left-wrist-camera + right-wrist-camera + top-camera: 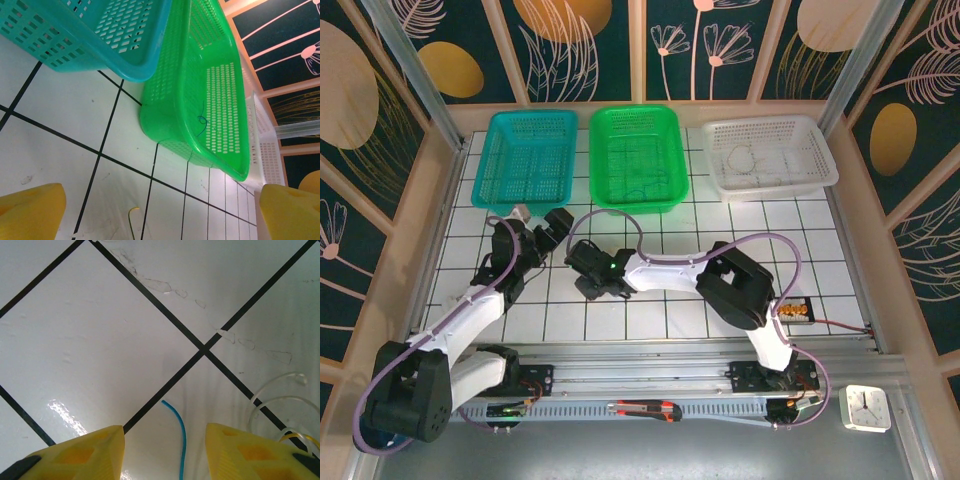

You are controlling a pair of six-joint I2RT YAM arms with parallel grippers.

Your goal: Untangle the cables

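In the right wrist view a thin blue cable [179, 432] lies on the white tiles, its free end curving up between my right gripper's [164, 434] yellow fingers [95, 452]. The jaws stand apart and touch nothing. To its right, white cable [272, 402] loops curl beside a pale yellow cable [301, 437]. My right gripper [582, 272] sits low at the table's middle left. My left gripper [552, 228] hovers wide open in front of the baskets. A pale yellow cable end [132, 216] lies below it. Another dark blue cable [201, 123] rests inside the green basket [165, 117].
Along the back of the table stand a teal basket [528, 158], the green basket [638, 155] and a white basket [770, 155] holding a white cord [740, 160]. A small clock [866, 407] sits at the near right corner.
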